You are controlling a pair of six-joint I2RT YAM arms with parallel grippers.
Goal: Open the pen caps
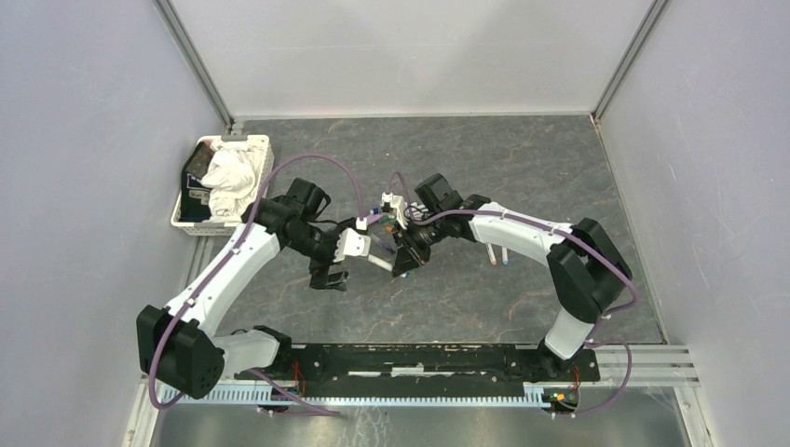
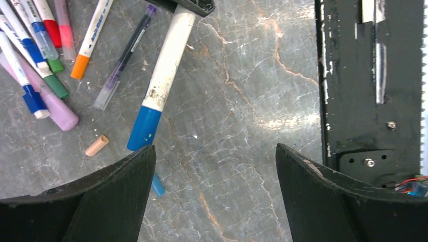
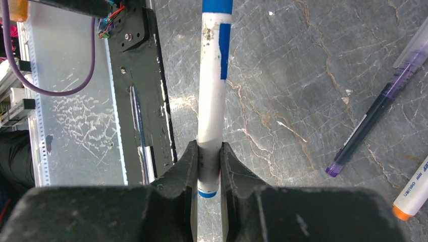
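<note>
My right gripper is shut on the white barrel of a thick marker and holds it above the table. The marker's blue cap is still on it and points toward my left gripper. The left gripper is open and empty, and its left finger is just beside the cap's end. A small peach cap lies loose on the table. A small blue piece shows past the left finger. In the top view both grippers meet mid-table, left and right, with the marker between them.
A pile of capped markers and pens lies at the left of the left wrist view. A purple pen and an orange-ended marker lie behind the right gripper's fingers. A white basket with cloth stands back left. The black base rail is near.
</note>
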